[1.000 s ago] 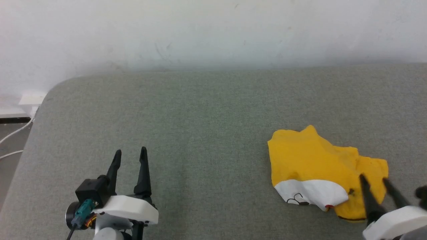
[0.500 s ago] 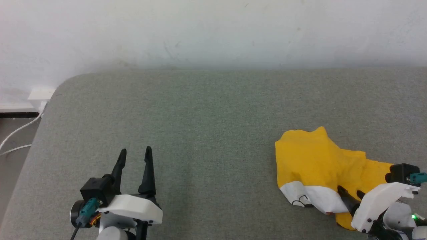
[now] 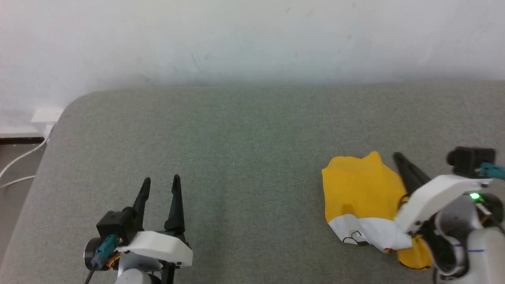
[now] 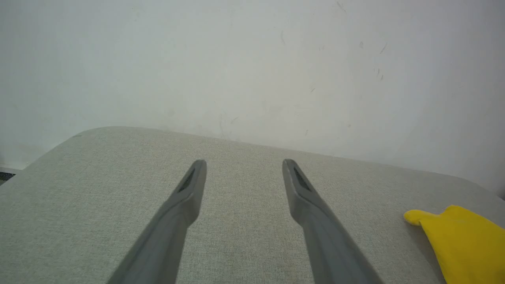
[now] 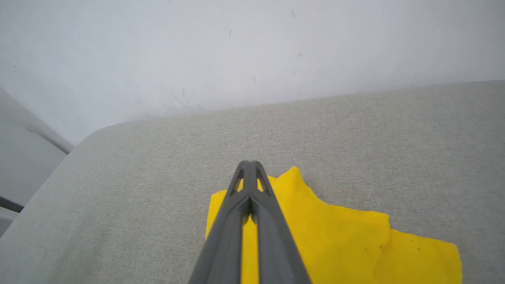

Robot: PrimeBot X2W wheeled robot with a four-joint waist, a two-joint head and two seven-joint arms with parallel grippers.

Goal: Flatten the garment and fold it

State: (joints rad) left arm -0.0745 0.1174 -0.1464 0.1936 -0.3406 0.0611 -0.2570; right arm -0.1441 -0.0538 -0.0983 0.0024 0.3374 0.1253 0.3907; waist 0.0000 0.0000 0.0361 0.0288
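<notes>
Left gripper [image 3: 161,178] hovered near the front of the grey table [image 3: 244,134], 2 fingers spread, holding nothing, probably kept clear of the work. Garment [image 3: 359,185] lay crumpled on the table's right side, white print patch toward the front. Right gripper [image 3: 396,156] reached over its right edge, fingers pressed together, no cloth seen pinched; likely lined up to smooth or re-grip. White wall [image 3: 236,39] behind.

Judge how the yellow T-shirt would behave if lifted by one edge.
The garment would probably droop and bunch: it already lies crumpled with folded-over layers. It is likely light, being thin cloth lying nearly flat. Pushed, it may drag and wrinkle rather than slide on the textured grey surface.
</notes>
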